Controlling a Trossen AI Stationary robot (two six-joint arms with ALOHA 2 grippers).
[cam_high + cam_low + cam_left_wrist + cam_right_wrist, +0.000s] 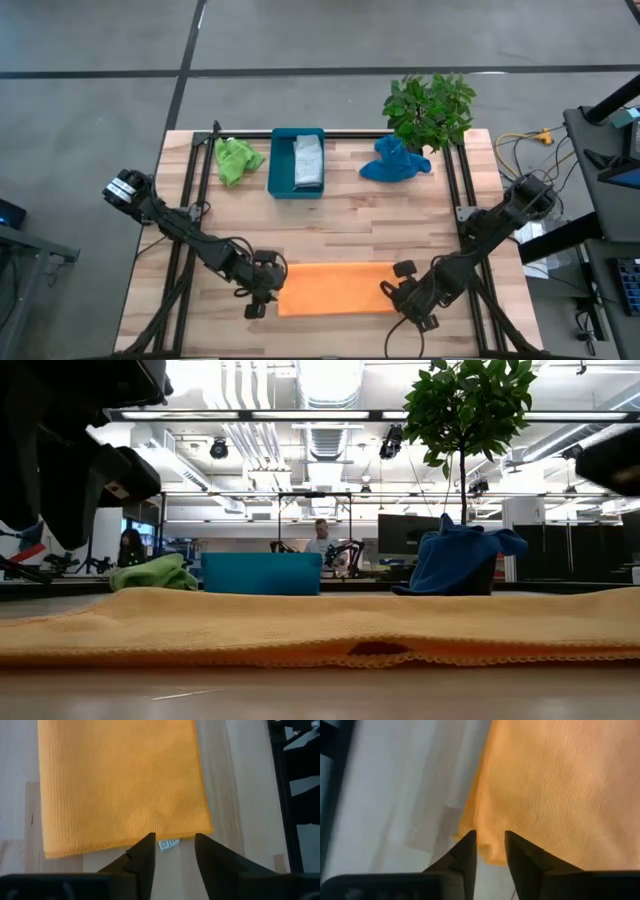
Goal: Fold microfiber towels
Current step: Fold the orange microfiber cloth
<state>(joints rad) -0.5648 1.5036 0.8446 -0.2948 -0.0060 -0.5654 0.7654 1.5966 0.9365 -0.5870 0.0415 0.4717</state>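
The orange towel lies flat near the table's near edge, folded into a long strip; the low view shows two layers. My left gripper is open at its left short edge, fingers either side of a white label. My right gripper is open at its right end, fingers astride the towel's corner. The lime green towel and the blue towel lie crumpled at the far side. The grey towel lies folded in the teal tray.
A potted plant stands at the far right, just behind the blue towel. Black frame rails run along the table's left and right sides. Bare wood lies between the tray and the orange towel. People show in the room behind.
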